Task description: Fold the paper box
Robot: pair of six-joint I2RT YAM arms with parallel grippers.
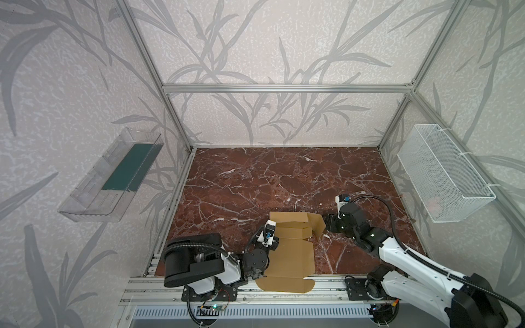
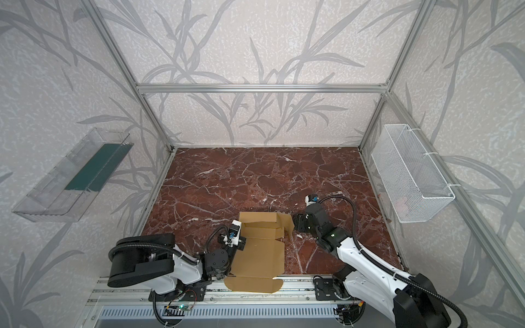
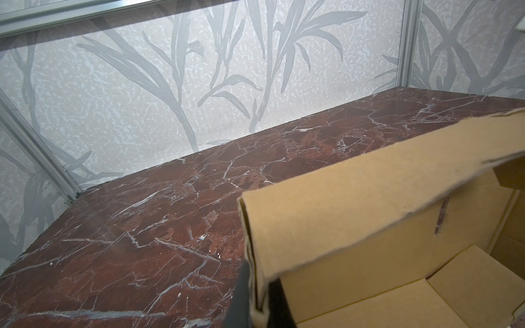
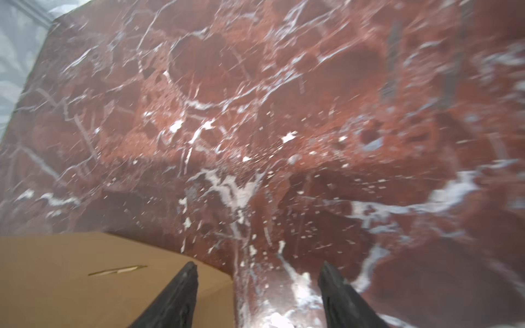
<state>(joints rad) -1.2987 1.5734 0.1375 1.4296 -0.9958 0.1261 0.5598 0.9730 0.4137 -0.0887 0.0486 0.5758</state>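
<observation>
The paper box (image 1: 292,252) (image 2: 261,255) is tan cardboard, partly folded, lying near the front of the red marble table (image 1: 284,176). Its near flap hangs over the front rail. My left gripper (image 1: 273,244) (image 2: 241,244) is shut on the box's raised left wall; in the left wrist view the dark fingers (image 3: 238,295) pinch that cardboard edge (image 3: 326,227). My right gripper (image 1: 326,223) (image 2: 297,224) stands open beside the upright right flap (image 1: 317,224). In the right wrist view that gripper (image 4: 258,269) has marble between its fingers, with one finger over the flap (image 4: 85,269).
A clear plastic bin (image 1: 113,176) hangs on the left wall and a white wire basket (image 1: 443,176) on the right wall. An aluminium rail (image 1: 326,286) runs along the front edge. Marble lies bare behind the box.
</observation>
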